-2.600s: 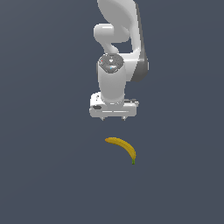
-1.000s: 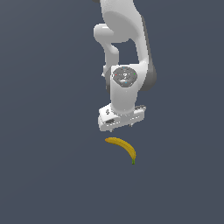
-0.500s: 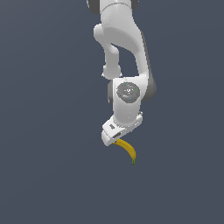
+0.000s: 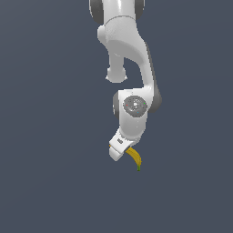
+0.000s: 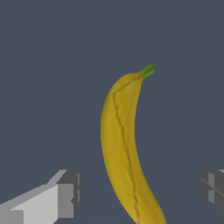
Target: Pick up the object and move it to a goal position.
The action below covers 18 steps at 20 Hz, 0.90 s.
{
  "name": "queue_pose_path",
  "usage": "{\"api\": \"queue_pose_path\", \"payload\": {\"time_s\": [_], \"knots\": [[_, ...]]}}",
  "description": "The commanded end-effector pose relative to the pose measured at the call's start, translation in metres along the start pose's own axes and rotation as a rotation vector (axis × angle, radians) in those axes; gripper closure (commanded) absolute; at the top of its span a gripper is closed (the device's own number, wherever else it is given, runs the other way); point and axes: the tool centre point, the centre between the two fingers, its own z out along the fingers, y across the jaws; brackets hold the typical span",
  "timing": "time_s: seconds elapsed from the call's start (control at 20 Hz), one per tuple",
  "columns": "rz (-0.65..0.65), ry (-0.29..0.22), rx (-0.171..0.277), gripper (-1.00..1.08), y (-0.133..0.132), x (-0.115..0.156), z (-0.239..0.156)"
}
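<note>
The claw (image 5: 140, 188) stands wide open, its two fingers (image 5: 65, 192) well apart on either side of the banana (image 5: 124, 148) and touching nothing. The banana lies between them on the dark grey surface (image 4: 50, 136), its green stem tip pointing away from the claw. In the exterior view the white arm (image 4: 132, 68) hangs straight over it.

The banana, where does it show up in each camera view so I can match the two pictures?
Exterior view: the banana pokes out just below the gripper, low in the picture, green stem tip lowest.
Wrist view: the banana fills the middle, lying between the two fingers, touching neither.
Shared landmark: the green stem tip.
</note>
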Motion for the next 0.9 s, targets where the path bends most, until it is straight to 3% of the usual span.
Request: {"api": "queue_pose_path", "payload": {"time_s": [0.0, 0.5, 0.85], "knots": [[-0.032, 0.001, -0.002, -0.92, 0.001, 0.002, 0.004], [-0.055, 0.0, -0.003, -0.92, 0.002, 0.003, 0.01], [-0.059, 0.001, -0.003, -0.92, 0.001, 0.003, 0.042]]}}
